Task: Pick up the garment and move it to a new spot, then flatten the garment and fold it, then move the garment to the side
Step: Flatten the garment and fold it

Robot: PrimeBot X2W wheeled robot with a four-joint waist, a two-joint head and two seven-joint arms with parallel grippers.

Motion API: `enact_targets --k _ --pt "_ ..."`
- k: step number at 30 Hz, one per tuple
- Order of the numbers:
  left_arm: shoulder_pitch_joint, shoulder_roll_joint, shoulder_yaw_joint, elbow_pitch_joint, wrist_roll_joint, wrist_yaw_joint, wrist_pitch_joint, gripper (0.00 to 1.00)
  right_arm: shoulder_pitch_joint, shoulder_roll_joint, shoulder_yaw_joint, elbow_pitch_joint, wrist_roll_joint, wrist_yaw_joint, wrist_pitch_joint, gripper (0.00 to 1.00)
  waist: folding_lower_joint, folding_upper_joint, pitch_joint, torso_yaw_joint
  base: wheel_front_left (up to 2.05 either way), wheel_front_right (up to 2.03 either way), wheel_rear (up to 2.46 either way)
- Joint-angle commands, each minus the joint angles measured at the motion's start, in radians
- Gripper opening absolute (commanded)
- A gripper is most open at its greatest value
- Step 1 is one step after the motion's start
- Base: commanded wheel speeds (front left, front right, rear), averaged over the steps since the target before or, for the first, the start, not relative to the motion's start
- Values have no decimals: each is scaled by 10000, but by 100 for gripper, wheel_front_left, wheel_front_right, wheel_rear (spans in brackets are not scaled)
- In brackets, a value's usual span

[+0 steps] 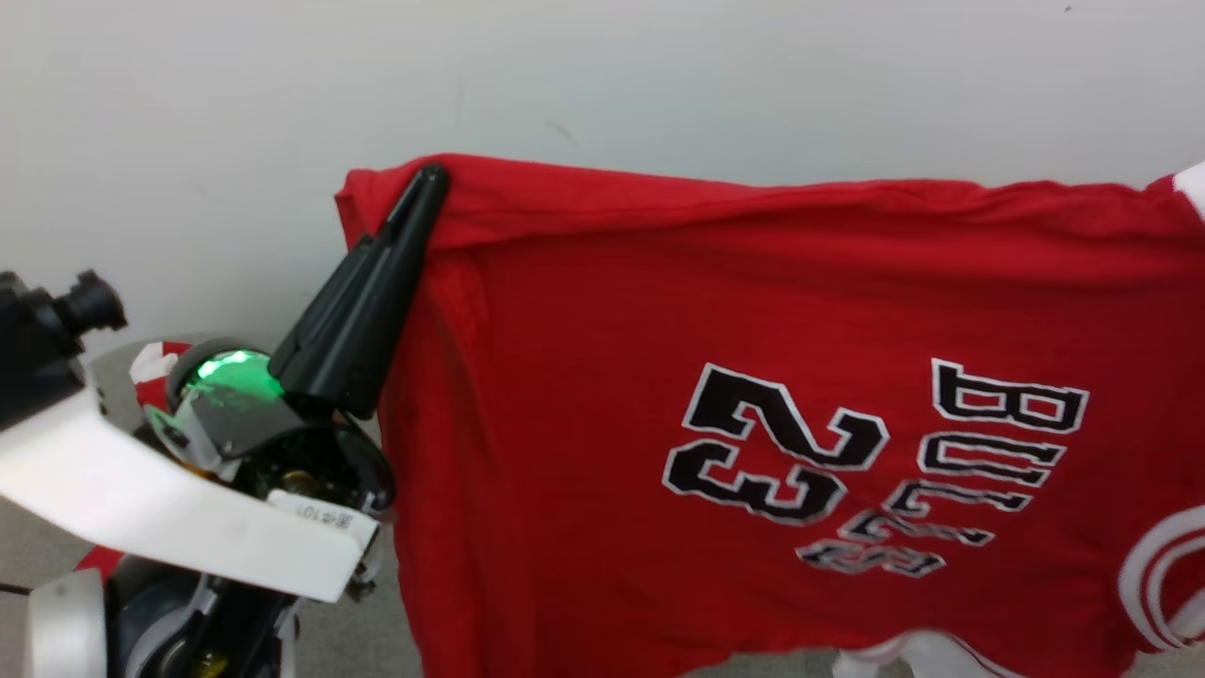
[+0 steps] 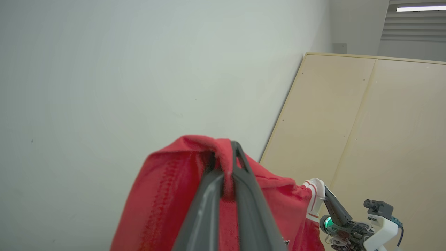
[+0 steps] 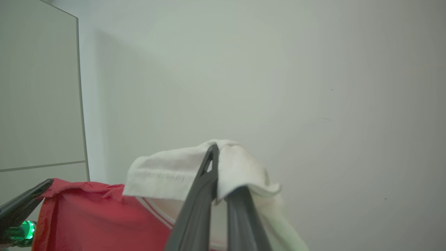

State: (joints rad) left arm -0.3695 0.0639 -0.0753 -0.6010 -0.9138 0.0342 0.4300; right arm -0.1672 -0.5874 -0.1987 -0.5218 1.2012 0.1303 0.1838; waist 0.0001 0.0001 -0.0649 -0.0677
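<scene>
The garment (image 1: 584, 377) is a red jersey with a black-and-white "23" and lettering, and it hangs spread out in the air in front of a pale wall. My left gripper (image 1: 431, 177) is shut on its upper left corner. In the left wrist view the two dark fingers pinch a fold of red garment (image 2: 163, 188) at the left gripper's tips (image 2: 231, 147). My right gripper (image 3: 213, 150) is shut on the white trim (image 3: 167, 170) at the other top corner. The right gripper (image 2: 326, 191) also shows from the left wrist, holding that white edge.
A pale wall (image 1: 659, 75) stands close behind the garment. Beige wooden panels (image 2: 366, 122) lean against it on one side. Grey floor (image 1: 348, 650) shows below the left arm's white forearm (image 1: 141, 499).
</scene>
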Motion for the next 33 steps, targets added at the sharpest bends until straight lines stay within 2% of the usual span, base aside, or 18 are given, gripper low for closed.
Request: enact_targets --k 1,4,9,14,17,21,27,30,33 --pt "-205 9 45 -117 -183 134 147 0 -184 14 -224 -64 31 5 198 0 -1 -1 68 -10 0 0 0" --pt "-559 93 -66 -132 -273 405 580 0 -459 121 -700 17 -118 5 777 0 -1 -1 273 -13 0 0 0" --pt "-1053 292 -184 626 -32 559 916 0 -1367 638 -784 799 -455 5 1743 0 -1 -1 865 22 0 0 0" --pt "-2129 748 -115 2148 614 439 849 0 -3300 1782 -459 2368 -1260 5 2492 0 -1 -1 1989 101 0 0 0" --pt "-3189 1013 -109 3441 1234 275 533 0 -4961 2512 -241 3627 -2295 4 2838 0 -1 -1 2740 143 0 0 0" --pt "-5274 941 -64 5650 1872 46 -422 0 -7664 3464 -146 5353 -4055 2 2713 0 -1 -1 3862 210 0 0 0" --pt "-8359 678 -244 8968 3003 -644 -3085 0 -10935 4592 56 7442 -6065 2 1212 0 -1 -1 5102 136 0 0 0" --pt "-9117 477 -469 10368 3315 -960 -4328 0 -11396 4788 495 8003 -6291 2 608 0 -1 -1 5335 114 0 0 0" --pt "-8984 292 -659 11479 3279 -1278 -5451 0 -10536 4658 1326 7980 -5972 2 101 0 -1 -1 5252 107 0 0 0"
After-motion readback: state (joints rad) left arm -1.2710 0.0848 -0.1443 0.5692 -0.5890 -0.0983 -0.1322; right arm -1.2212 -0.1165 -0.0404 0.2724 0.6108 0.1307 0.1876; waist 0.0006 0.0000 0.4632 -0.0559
